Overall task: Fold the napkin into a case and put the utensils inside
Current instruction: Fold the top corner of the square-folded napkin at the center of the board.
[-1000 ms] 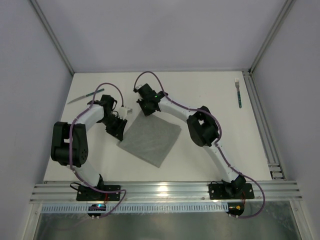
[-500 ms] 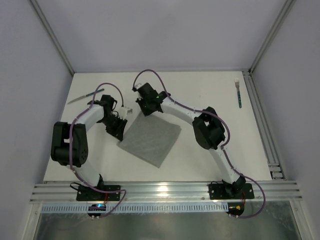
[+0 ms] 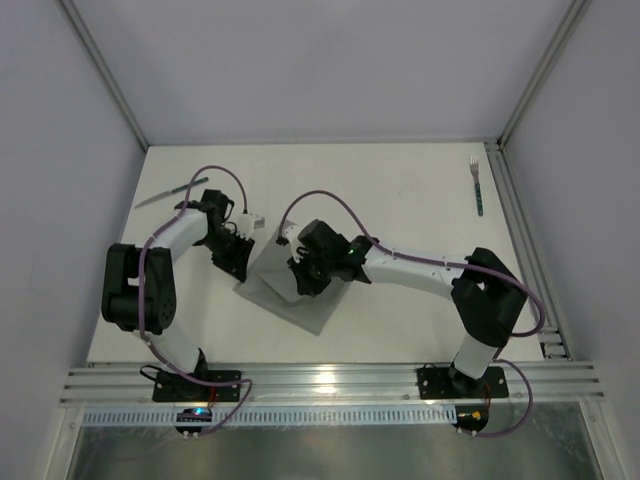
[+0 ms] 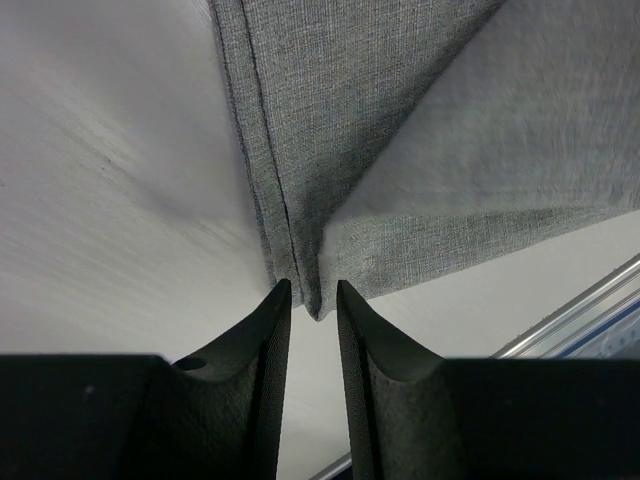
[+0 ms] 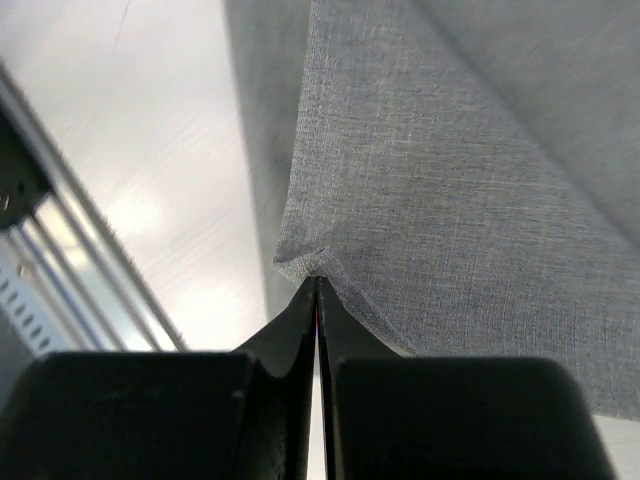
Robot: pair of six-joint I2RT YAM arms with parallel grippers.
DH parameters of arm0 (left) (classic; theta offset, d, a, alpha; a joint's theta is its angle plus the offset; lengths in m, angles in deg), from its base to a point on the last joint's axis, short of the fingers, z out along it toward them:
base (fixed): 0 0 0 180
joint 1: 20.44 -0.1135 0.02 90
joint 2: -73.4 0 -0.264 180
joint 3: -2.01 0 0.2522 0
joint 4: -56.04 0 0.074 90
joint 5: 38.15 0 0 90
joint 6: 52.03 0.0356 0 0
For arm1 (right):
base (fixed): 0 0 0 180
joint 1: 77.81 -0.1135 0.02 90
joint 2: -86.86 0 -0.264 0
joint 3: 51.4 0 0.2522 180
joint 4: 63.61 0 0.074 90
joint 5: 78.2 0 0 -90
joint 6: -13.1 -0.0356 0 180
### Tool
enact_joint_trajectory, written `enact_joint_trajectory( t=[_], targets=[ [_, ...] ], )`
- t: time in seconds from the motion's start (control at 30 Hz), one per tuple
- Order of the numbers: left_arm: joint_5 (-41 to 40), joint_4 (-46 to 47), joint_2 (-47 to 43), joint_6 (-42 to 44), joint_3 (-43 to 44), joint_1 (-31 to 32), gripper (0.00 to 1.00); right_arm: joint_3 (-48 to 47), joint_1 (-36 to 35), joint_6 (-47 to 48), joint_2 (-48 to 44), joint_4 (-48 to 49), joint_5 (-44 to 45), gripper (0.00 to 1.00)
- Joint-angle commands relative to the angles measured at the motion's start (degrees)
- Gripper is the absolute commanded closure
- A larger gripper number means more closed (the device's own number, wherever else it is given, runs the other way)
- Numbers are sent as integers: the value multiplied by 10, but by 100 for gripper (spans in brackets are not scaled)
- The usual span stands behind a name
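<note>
End effector [image 5: 317, 290] on creased grey napkin [image 5: 470, 190]

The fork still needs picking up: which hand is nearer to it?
Right. The right hand is over the napkin mid-table; the left hand sits further left. The fork lies far right.

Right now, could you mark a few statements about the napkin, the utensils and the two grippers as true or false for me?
1. The right gripper is shut on a corner of the napkin. True.
2. The fork lies on the napkin. False: it lies by the table's far right edge, apart from the napkin.
3. The left gripper is at a napkin corner. True.
4. The knife is held by the left gripper. False: it lies on the table, far left.
5. Both utensils are inside the napkin. False: both lie outside.
</note>
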Motion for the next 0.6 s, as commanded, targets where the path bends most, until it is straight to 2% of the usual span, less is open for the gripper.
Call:
enact_joint_trajectory(
  t=[0.0,0.23,0.57],
  targets=[
    [10,-3,-2,7,17,-1,73,72,-25,-37,-53,45,-42,97],
    [15,-16,-8,20,3,1,73,163,-46,-63,-82,76,-30,97],
    [-10,-15,-27,42,-30,6,73,187,-51,-56,-102,77,-27,97]
  ],
)
